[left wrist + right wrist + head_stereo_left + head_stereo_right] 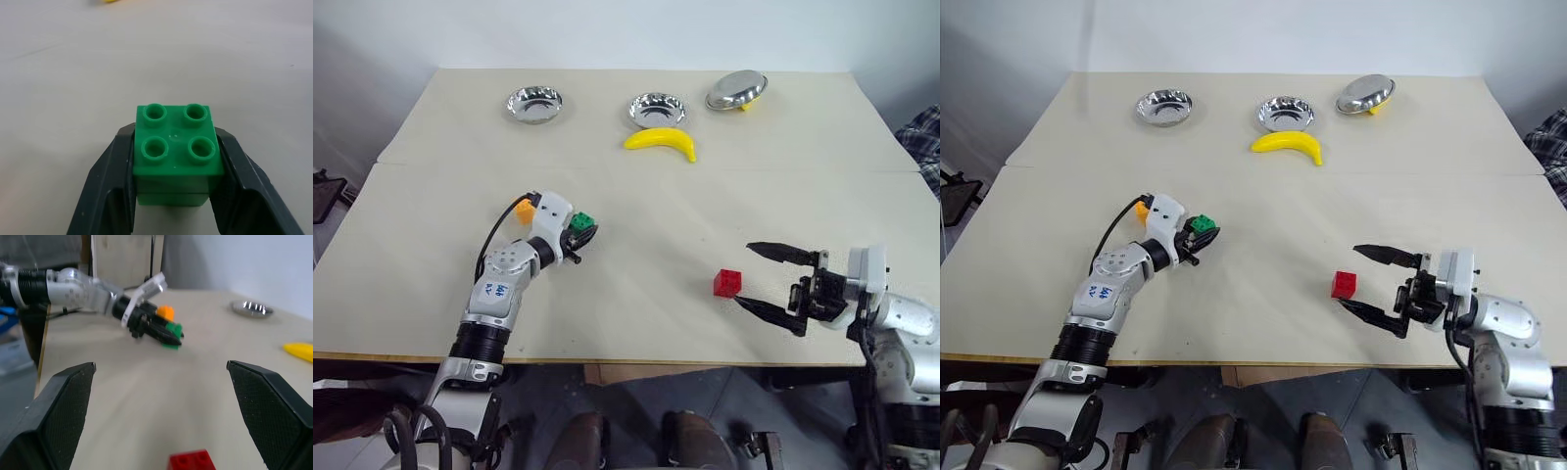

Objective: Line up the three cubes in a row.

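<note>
Green cube (175, 147) sits clamped between the left tool's (581, 233) fingers, on the counter (656, 206) just right of the orange cube (525, 210); the red cube (727, 282) lies well apart rightward, beside the right tool (766, 278), whose fingers are spread wide

Cubes – one orange (525, 209), one green (175, 147), one red (727, 282)
Yellow banana (662, 142) – silvery bowls (534, 104) on a beige table (636, 206).
</note>
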Robot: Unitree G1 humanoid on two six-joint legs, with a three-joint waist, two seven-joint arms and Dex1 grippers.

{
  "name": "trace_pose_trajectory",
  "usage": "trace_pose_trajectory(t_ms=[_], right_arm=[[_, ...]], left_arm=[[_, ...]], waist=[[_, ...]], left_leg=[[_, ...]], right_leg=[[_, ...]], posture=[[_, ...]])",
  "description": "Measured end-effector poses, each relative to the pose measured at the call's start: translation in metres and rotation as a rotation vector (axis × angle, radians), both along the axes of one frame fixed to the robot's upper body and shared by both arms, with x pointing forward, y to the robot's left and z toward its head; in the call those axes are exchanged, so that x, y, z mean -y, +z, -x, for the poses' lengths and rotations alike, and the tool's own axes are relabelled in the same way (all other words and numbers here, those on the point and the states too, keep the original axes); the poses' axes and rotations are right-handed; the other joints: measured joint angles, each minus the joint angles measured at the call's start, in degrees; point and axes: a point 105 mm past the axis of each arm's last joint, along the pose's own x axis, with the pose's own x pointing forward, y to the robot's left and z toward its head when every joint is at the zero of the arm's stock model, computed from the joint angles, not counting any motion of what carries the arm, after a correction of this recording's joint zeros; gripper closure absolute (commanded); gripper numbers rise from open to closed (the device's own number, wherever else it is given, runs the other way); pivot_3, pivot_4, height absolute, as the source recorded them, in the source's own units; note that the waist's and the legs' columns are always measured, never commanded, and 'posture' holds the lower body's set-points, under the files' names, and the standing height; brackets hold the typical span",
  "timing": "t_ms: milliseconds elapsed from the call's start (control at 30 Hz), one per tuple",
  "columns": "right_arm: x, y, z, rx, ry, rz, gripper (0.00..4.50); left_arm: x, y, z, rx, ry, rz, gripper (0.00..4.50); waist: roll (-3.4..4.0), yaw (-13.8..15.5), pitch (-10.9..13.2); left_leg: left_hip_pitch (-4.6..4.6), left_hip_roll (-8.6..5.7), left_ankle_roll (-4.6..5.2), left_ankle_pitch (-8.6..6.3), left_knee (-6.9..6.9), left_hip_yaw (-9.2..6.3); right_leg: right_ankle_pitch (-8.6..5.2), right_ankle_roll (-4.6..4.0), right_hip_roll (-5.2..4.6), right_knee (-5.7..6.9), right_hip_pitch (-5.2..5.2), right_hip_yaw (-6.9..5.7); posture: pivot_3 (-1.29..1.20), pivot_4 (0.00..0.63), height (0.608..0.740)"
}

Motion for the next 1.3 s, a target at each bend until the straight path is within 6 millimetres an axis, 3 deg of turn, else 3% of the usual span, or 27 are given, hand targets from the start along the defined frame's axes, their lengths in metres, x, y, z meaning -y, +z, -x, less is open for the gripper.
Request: trace_pose_trajectory(t_ms=[100, 300, 433, 567, 833, 967, 1233, 1300], right_arm=[[-0.006, -0.001, 0.000, 0.025, 0.000, -0.071, 0.00], [-0.008, -0.017, 0.002, 0.037, -0.059, -0.115, 0.00], [0.009, -0.026, 0.012, 0.012, -0.114, -0.056, 0.00], [0.038, -0.021, 0.021, 0.018, -0.164, 0.046, 0.00], [0.073, -0.025, 0.034, -0.037, -0.212, 0.142, 0.00], [0.077, -0.027, 0.039, -0.055, -0.228, 0.142, 0.00], [0.071, -0.027, 0.046, -0.076, -0.214, 0.151, 0.00], [0.071, -0.027, 0.046, -0.090, -0.215, 0.149, 0.00]], left_arm=[[0.008, 0.010, 0.014, 0.053, -0.157, 0.031, 2.97], [0.020, 0.026, 0.061, 0.144, -0.546, -0.020, 2.97], [0.038, 0.026, 0.086, 0.157, -0.778, -0.125, 2.97], [0.065, 0.014, 0.082, 0.151, -0.860, -0.198, 2.97], [0.118, -0.014, 0.060, 0.075, -0.866, -0.253, 2.97], [0.121, -0.021, 0.050, 0.050, -0.829, -0.278, 2.97], [0.122, -0.023, 0.055, 0.009, -0.864, -0.269, 2.97], [0.122, -0.024, 0.055, -0.009, -0.870, -0.264, 2.24]], waist=[[0.00, -0.1, 0.0], [0.02, -0.1, 0.0], [0.03, 0.3, 0.0], [0.03, 0.2, 0.0], [0.00, 0.1, 0.0], [-0.01, 0.0, 0.0], [-0.01, 0.2, 0.0], [0.00, 0.2, 0.0]], left_leg=[[0.00, 0.02, 0.00, 0.00, 0.01, -0.01], [0.00, 0.01, -0.01, 0.01, 0.01, -0.02], [0.01, -0.12, 0.05, 0.03, 0.04, -0.11], [0.11, -0.13, 0.11, 0.06, 0.04, -0.09], [0.13, -0.06, 0.14, 0.07, 0.02, 0.01], [0.12, -0.03, 0.13, 0.07, 0.00, 0.05], [0.12, -0.06, 0.13, 0.07, 0.03, -0.01], [0.12, -0.06, 0.13, 0.07, 0.03, -0.02]], right_leg=[[0.00, 0.00, 0.00, 0.00, -0.01, 0.00], [0.00, 0.00, -0.02, -0.01, -0.02, 0.07], [0.00, 0.00, -0.10, -0.09, 0.10, 0.18], [0.03, 0.06, -0.03, -0.12, 0.31, 0.12], [0.05, 0.09, 0.03, -0.11, 0.30, 0.01], [0.04, 0.09, 0.01, -0.09, 0.24, 0.01], [0.05, 0.10, -0.05, -0.11, 0.29, 0.05], [0.05, 0.10, -0.05, -0.11, 0.30, 0.06]], posture=[[0.00, 0.150, 0.740], [0.00, 0.150, 0.740], [0.00, 0.150, 0.740], [0.00, 0.150, 0.740], [0.00, 0.150, 0.740], [0.00, 0.150, 0.740], [0.00, 0.150, 0.740], [0.00, 0.150, 0.740]])
